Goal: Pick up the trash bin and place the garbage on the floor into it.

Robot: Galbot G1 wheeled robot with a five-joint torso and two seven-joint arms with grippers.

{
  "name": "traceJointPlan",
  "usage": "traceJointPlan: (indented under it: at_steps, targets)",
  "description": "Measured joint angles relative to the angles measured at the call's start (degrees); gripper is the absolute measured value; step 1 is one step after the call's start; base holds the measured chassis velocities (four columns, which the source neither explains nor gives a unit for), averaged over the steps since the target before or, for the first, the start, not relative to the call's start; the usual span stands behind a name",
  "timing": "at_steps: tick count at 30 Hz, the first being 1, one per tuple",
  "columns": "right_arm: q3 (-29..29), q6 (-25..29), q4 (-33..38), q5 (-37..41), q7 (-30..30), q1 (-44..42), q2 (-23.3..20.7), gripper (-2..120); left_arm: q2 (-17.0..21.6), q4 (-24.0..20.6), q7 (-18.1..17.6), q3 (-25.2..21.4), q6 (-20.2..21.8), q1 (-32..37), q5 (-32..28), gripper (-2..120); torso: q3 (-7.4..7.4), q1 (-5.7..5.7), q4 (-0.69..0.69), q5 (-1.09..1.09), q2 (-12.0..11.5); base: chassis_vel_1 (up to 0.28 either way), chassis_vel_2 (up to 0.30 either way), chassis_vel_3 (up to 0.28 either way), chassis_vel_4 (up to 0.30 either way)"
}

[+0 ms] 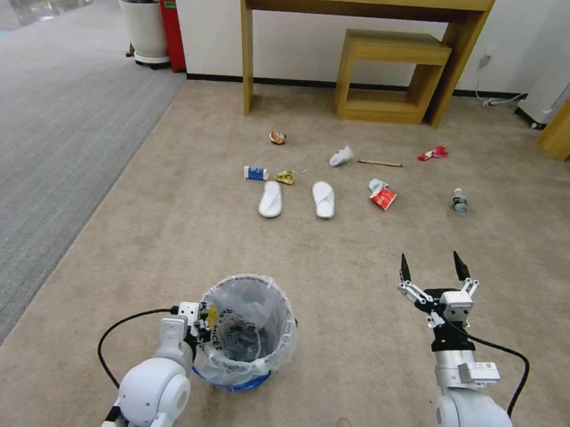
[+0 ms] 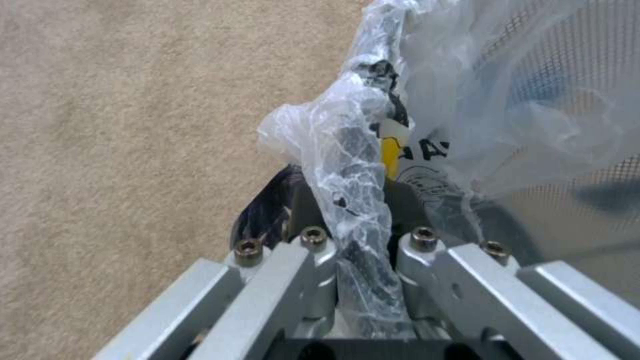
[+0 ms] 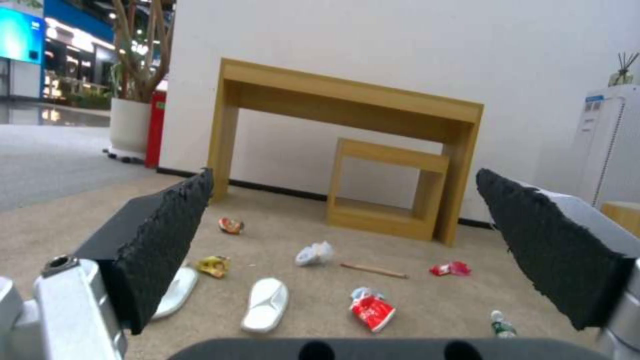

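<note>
Floor [image 1: 187, 233]: beige short-pile carpet; grey ribbed carpet [image 1: 39, 134] alongside. Trash bin [image 1: 247, 330]: crinkled clear liner, blue body below. Slippers [image 1: 271, 198]: white. Carton [image 1: 383, 197]: blue and white. Stick [image 1: 379, 163]: pale wood. Right claw [image 1: 434, 266]: black textured pads, silver links. Bench [image 1: 364, 25]: yellow wood-grain.

arms: glossy white rounded shells, black cables looping off each
left gripper [image 1: 199, 325]: silver links, hex screws
right gripper [image 1: 433, 269]: black pointed textured fingers [image 3: 160, 245], white labelled wrist block
</note>
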Motion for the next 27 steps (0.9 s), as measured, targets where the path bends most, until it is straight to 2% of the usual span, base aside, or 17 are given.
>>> traceJointPlan:
  at_steps: [4, 7, 8, 11, 12, 15, 20, 24, 27]
  targets:
    - [-0.4, 0.0, 0.0, 0.1, 0.8, 0.0, 0.1, 100, -0.1, -2.0, 0.6, -1.6, 0.3, 1.3, -0.8, 3, 0.0, 0.0, 0.0, 0.0, 0.0, 0.0, 0.0, 0.0, 0.0]
    - [-0.5, 0.0, 0.3, 0.3, 1.3, -0.3, 0.1, 100, -1.3, -6.8, 0.3, -5.2, 0.3, 2.3, -5.0, 1, 0.01, 0.0, 0.01, 0.01, 0.0, 0.0, 0.0, 0.0, 0.0]
    - [-0.5, 0.0, 0.3, 0.3, 1.3, -0.3, 0.1, 100, -1.3, -6.8, 0.3, -5.2, 0.3, 2.3, -5.0, 1, 0.01, 0.0, 0.01, 0.01, 0.0, 0.0, 0.0, 0.0, 0.0]
    - [-0.4, 0.1, 0.7, 0.2, 1.3, -0.6, 0.3, 100, -2.3, -13.0, -1.7, -10.1, 0.3, 2.8, -11.3, 1, 0.0, 0.0, 0.0, 0.02, 0.0, 0.0, 0.0, 0.0, 0.0]
    - [-0.4, 0.1, 0.7, 0.2, 1.3, -0.6, 0.3, 100, -2.3, -13.0, -1.7, -10.1, 0.3, 2.8, -11.3, 1, 0.0, 0.0, 0.0, 0.02, 0.0, 0.0, 0.0, 0.0, 0.0]
    - [0.4, 0.3, 1.8, 0.1, 1.3, -1.4, 1.1, 100, -2.4, -16.8, -3.2, -14.1, 0.3, 4.5, -13.6, 1, 0.0, 0.0, 0.01, 0.03, 0.0, 0.0, 0.0, 0.0, 0.0]
    - [1.4, 0.3, 3.3, 0.1, 1.3, -2.4, 1.7, 100, -2.1, -17.2, -4.0, -16.1, 0.3, 5.5, -14.1, 1, 0.0, 0.0, 0.0, -0.01, 0.0, 0.0, 0.0, 0.0, 0.0]
    - [1.8, 0.3, 4.4, 0.1, 1.8, -2.7, 2.2, 100, -3.4, -16.7, -5.5, -19.3, 0.3, 5.6, -16.7, 1, 0.0, 0.0, 0.0, 0.0, 0.0, 0.0, 0.0, 0.0, 0.0]
    - [2.1, 0.6, 4.1, 0.3, 2.2, -2.8, 2.4, 100, -5.4, -15.4, -8.3, -23.4, 0.3, 5.8, -19.9, 1, 0.0, 0.0, 0.01, -0.01, 0.0, 0.0, 0.0, 0.0, 0.0]
